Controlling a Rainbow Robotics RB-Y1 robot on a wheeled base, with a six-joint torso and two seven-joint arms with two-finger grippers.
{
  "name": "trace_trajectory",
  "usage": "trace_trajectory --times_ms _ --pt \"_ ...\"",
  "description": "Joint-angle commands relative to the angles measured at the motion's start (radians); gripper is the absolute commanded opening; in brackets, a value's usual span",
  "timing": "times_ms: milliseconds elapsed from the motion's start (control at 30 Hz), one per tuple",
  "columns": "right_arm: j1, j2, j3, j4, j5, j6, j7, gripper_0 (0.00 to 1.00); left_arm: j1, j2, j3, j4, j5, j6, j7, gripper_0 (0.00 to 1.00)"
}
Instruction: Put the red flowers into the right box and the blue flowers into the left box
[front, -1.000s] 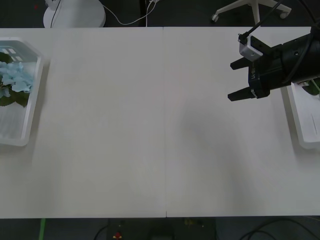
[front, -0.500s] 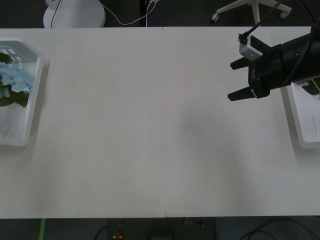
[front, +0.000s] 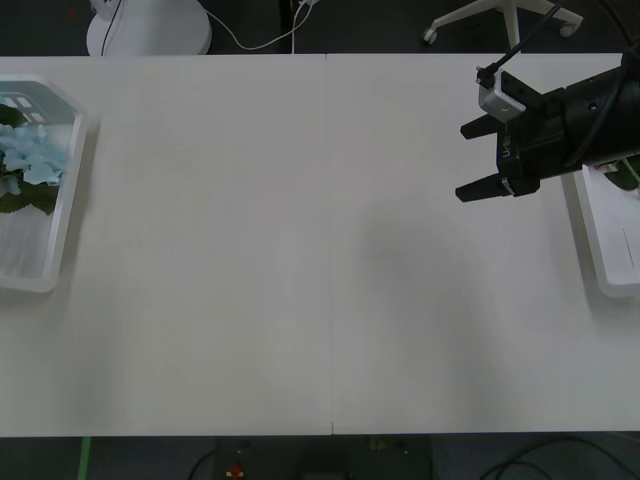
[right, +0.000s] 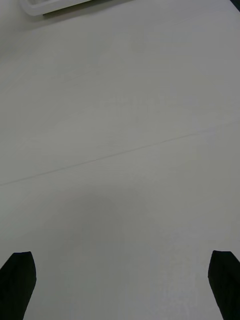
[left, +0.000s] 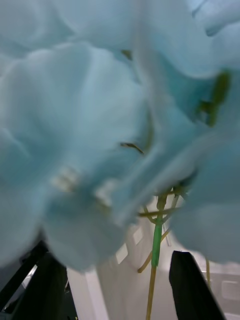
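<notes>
1. Your blue flowers (front: 28, 152) are pale sky-blue, with dark green leaves and thin green stems (left: 156, 240).
2. Both boxes are plain white — the left box (front: 62, 215) and the right box (front: 600, 245).
3. The table (front: 300, 250) is white, unpatterned.
4. Your right gripper (front: 476, 160) is black — fingers (right: 19, 282) too.

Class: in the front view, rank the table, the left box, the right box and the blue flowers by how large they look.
1. Table.
2. Left box.
3. Right box; it is cut off by the edge, so its rank is unsure.
4. Blue flowers.
</notes>
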Motion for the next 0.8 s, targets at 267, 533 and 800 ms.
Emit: trace_trajectory --times_ms 267,533,800 --pt "-0.045 0.016 -0.003 -0.004 0.000 -0.001 0.008 1.00 -0.003 0.001 0.209 -0.237 0.161 -0.262 -0.100 1.00" --pt "-0.045 0.016 -0.003 -0.004 0.000 -0.001 0.008 1.00 -0.003 -0.001 0.351 -0.349 0.198 -0.450 -0.172 1.00" --pt "-0.045 0.016 -0.003 -0.004 0.000 -0.001 0.008 1.00 -0.003 -0.088 0.417 -0.402 0.334 -0.493 -0.153 1.00"
